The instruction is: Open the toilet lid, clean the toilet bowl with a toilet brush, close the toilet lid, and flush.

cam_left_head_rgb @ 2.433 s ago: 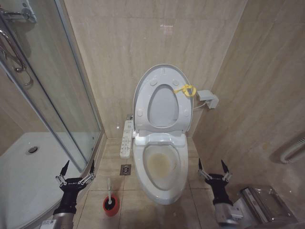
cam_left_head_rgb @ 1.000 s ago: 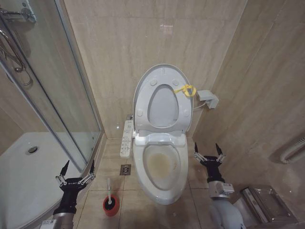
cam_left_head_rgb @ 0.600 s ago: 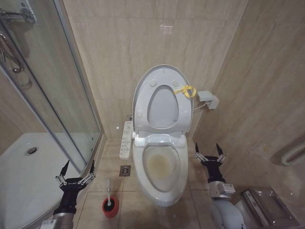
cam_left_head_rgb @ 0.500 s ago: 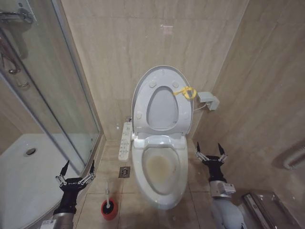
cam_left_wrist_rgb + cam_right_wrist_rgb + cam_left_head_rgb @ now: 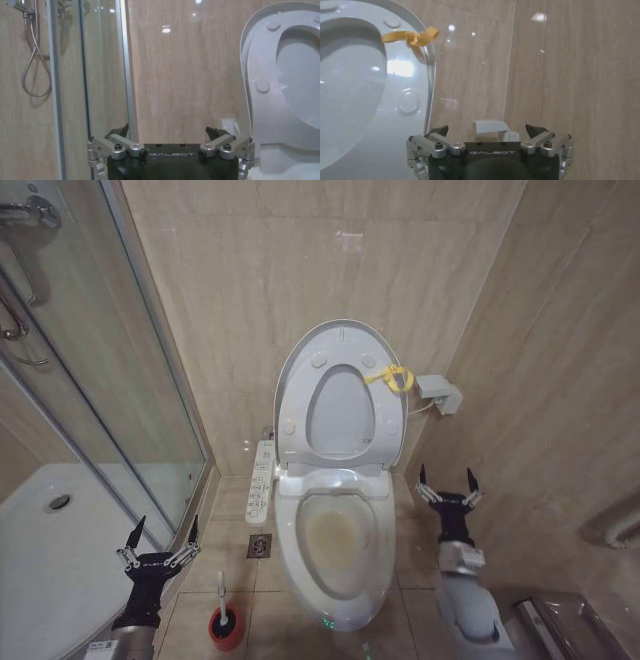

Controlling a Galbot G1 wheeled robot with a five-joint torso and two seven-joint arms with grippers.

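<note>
A white electronic toilet stands against a beige tiled wall. One toilet lid [image 5: 335, 340] is already up, leaning on the wall at twelve o'clock, with the one seat ring [image 5: 338, 405] raised against it. One yellow loop [image 5: 392, 373] is tied at the lid's edge, toward two o'clock. Below, one toilet bowl [image 5: 333, 538] lies open, its basin stained yellowish-brown.

One toilet brush [image 5: 220, 590] stands upright in one red holder cup [image 5: 226, 628] on the floor at eight o'clock from the bowl, well apart from it. The brush looks light and stiff, a thin smooth stick that could slip or tip. The bare upper handle, clear of the cup, seems the sensible place to pinch it. The lid looks like light, glossy, slippery plastic on a hinge, and the loop seems the easiest hold for pulling it down.

There are two grippers, both empty. The left gripper [image 5: 160, 552] hovers above and just beside the brush, at nine o'clock from the bowl, fingers spread wide. The right gripper [image 5: 447, 487] hangs at three o'clock beside the bowl, fingers likewise spread, touching nothing.
</note>
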